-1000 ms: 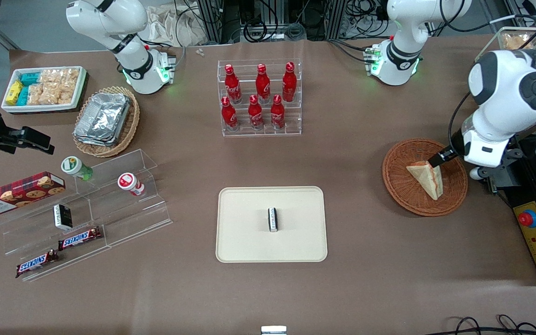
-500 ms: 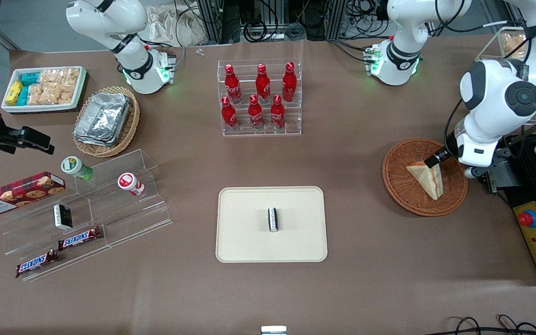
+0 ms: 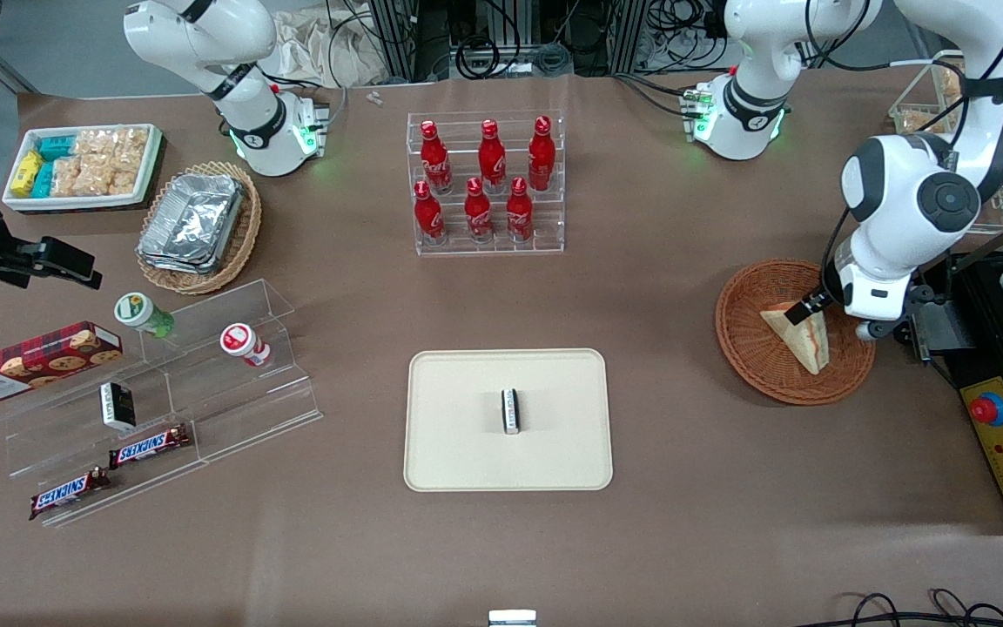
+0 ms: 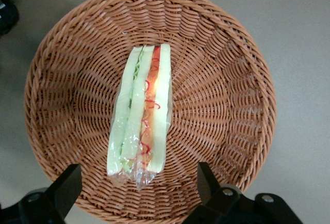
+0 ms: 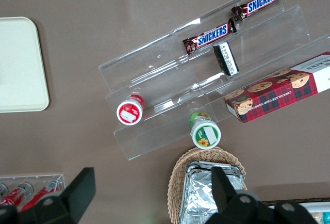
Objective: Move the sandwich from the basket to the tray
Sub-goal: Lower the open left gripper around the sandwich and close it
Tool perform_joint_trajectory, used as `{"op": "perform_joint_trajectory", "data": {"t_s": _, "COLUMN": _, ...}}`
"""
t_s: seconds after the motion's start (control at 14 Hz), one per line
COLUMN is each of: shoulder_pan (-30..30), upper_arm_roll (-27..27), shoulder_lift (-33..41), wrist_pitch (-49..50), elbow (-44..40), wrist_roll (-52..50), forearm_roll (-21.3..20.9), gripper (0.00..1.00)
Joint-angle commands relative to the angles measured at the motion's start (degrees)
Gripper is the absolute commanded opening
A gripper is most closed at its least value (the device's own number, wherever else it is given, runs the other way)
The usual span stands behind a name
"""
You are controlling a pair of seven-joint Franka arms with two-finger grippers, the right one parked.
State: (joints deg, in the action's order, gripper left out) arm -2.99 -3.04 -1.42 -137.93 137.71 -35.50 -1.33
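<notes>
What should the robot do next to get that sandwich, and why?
Probably lower the tool straight down. Its fingers are open and straddle one end of the sandwich, which lies untouched in the basket. They look too high to close on it yet.

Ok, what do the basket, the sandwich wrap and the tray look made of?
Basket: woven wicker, reddish-brown, strands visible. Sandwich wrap: thin clear film, probably plastic, glossy and crinkled at one end. Tray: matte cream, maybe moulded fibre or plastic; unclear. The gripper hovers open over the sandwich.
</notes>
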Motion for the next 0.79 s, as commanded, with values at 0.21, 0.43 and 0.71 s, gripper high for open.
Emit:
{"op": "perform_joint_trajectory", "data": {"t_s": 0.21, "shoulder_pan": -0.6, "upper_arm_roll": -0.3, "shoulder_lift": -1.6, "wrist_pitch": -4.8, "elbow": 2.0, "wrist_roll": -2.0, "forearm_roll": -0.8, "gripper": 0.99}}
{"op": "perform_joint_trajectory", "data": {"t_s": 0.43, "shoulder_pan": -0.5, "upper_arm_roll": 0.8, "shoulder_lift": -3.4, "wrist_pitch": -8.1, "elbow": 2.8, "wrist_roll": -2.0, "forearm_roll": -0.9, "gripper": 0.99}}
{"op": "perform_joint_trajectory", "data": {"t_s": 0.71, "shoulder_pan": -0.5, "upper_arm_roll": 1.0, "shoulder_lift": -3.9, "wrist_pitch": -8.4, "elbow": 3.0, "wrist_roll": -1.9, "forearm_roll": -0.9, "gripper": 0.00}}
